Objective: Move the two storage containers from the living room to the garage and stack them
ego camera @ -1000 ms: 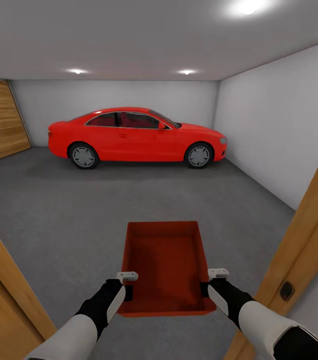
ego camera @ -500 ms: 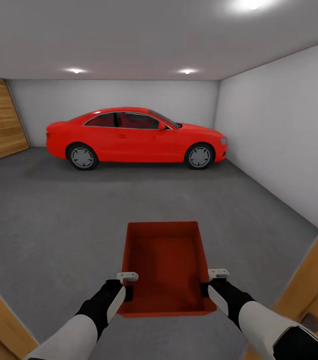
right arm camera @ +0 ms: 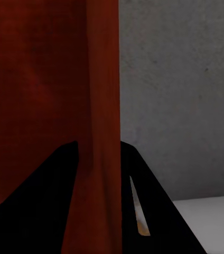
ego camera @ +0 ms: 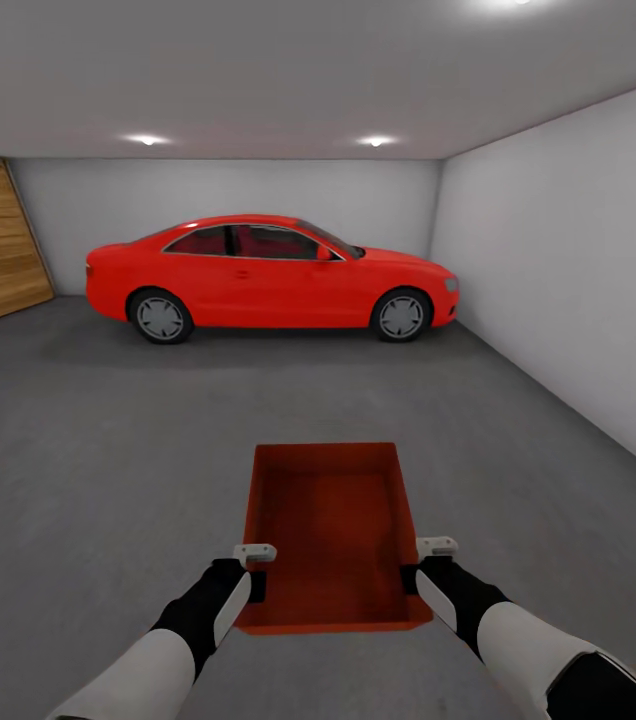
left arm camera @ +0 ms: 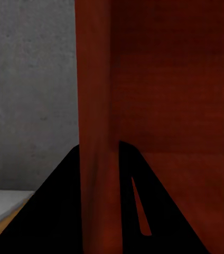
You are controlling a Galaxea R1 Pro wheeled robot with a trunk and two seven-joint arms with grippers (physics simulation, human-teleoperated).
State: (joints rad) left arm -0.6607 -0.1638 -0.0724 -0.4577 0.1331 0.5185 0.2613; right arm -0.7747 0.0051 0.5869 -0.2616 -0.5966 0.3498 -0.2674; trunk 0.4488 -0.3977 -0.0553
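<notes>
Door frame almost gone from view, we're inside the garage [ego camera: 548, 250]; left gripper [ego camera: 255, 566] and right gripper [ego camera: 428, 562] each pinch a side wall of the storage container [ego camera: 328, 530]

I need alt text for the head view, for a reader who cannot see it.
Both grippers, left and right, hold a red-orange storage container by its side walls above the grey garage floor. A red car stands by the far wall.
</notes>
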